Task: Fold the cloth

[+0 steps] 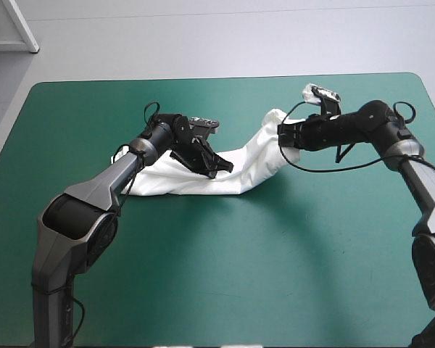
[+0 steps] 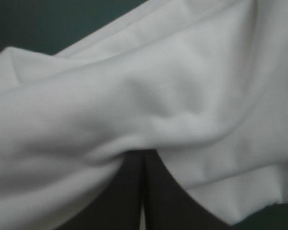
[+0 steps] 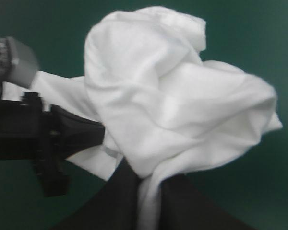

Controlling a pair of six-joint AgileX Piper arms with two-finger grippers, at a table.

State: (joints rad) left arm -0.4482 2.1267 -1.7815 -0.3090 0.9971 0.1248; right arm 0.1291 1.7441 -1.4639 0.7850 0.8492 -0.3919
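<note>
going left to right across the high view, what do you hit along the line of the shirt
left gripper → T-shirt, the stretch slung between the two → right gripper. Both are shut on it. More cloth also lies left of the left gripper, on the teal-green cover.

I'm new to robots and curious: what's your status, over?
Left hand and right hand shut on T-shirt. T-shirt crumpled, stretched between them, already folded into a long strip. Nothing in the way.

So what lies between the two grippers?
Only the T-shirt, spanning from left gripper to right gripper, both shut on it; clearest in the high view.
</note>
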